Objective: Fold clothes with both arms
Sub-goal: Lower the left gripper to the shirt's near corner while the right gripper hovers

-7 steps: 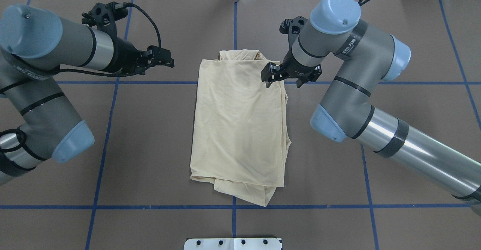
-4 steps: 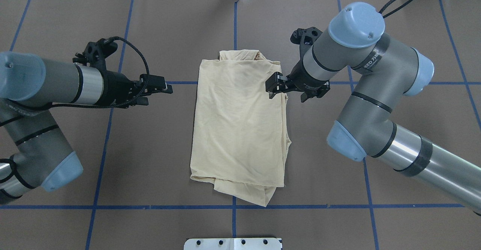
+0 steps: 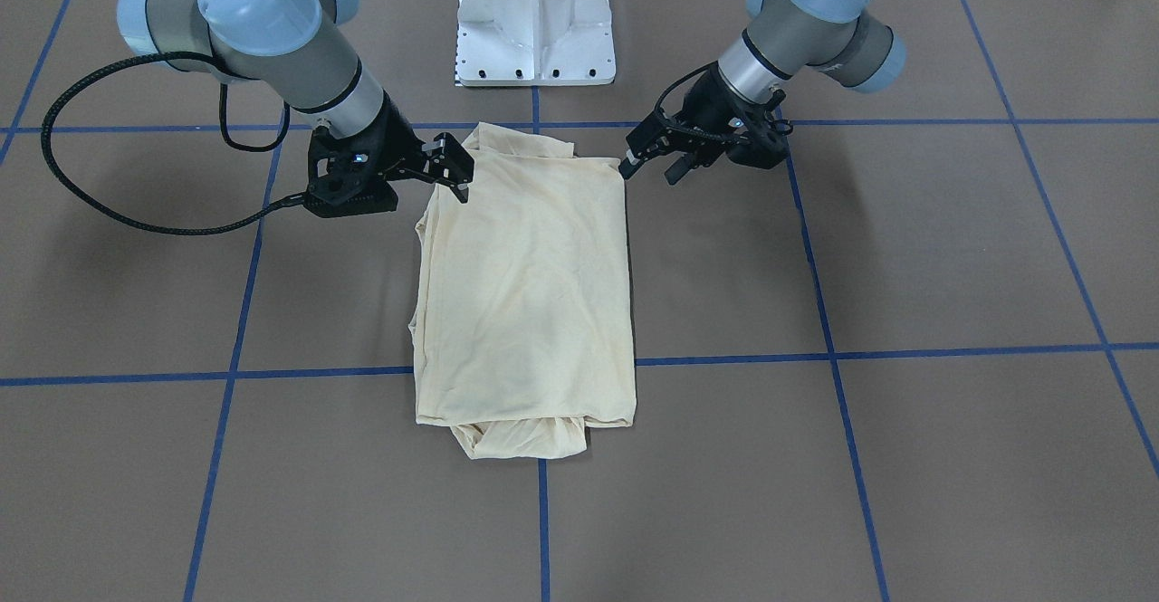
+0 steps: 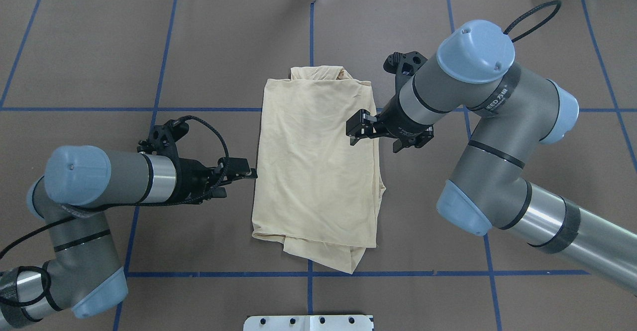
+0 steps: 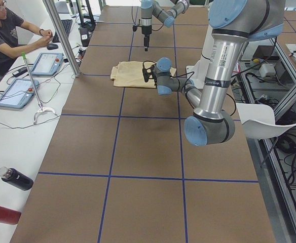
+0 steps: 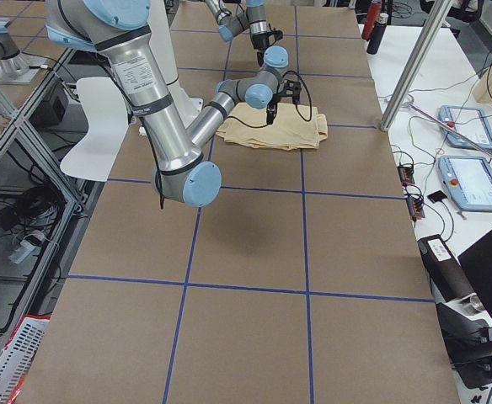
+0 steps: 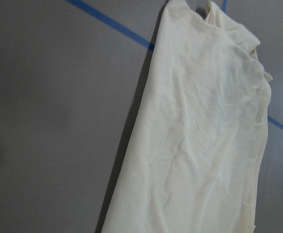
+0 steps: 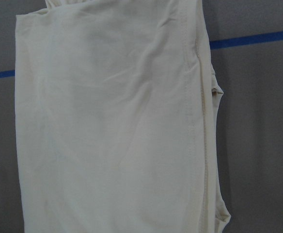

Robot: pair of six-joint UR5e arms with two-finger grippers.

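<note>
The clothes are one pale cream shirt (image 4: 316, 171), folded into a long rectangle that lies flat at the table's middle (image 3: 525, 294). Its plain side faces up, and bunched layers stick out at both short ends. My left gripper (image 4: 238, 177) is open just off the shirt's left edge, touching nothing (image 3: 650, 167). My right gripper (image 4: 380, 137) stands wide open above the shirt's right edge, holding nothing. One of its fingers (image 3: 453, 167) hangs over the cloth. Both wrist views show only shirt (image 7: 204, 136) (image 8: 117, 126) and table, with no fingers in frame.
Blue tape lines (image 4: 308, 274) grid the brown table. The white pedestal base (image 3: 534, 23) sits at the robot's end. In the exterior left view a person (image 5: 6, 35) sits at a side bench with tablets (image 5: 16, 93), a metal post (image 5: 62, 35) and bottles (image 5: 16, 178).
My left arm has swung toward the robot's end and in to the shirt's left edge. The right gripper has slid toward the robot along the right edge. The shirt has stayed put.
</note>
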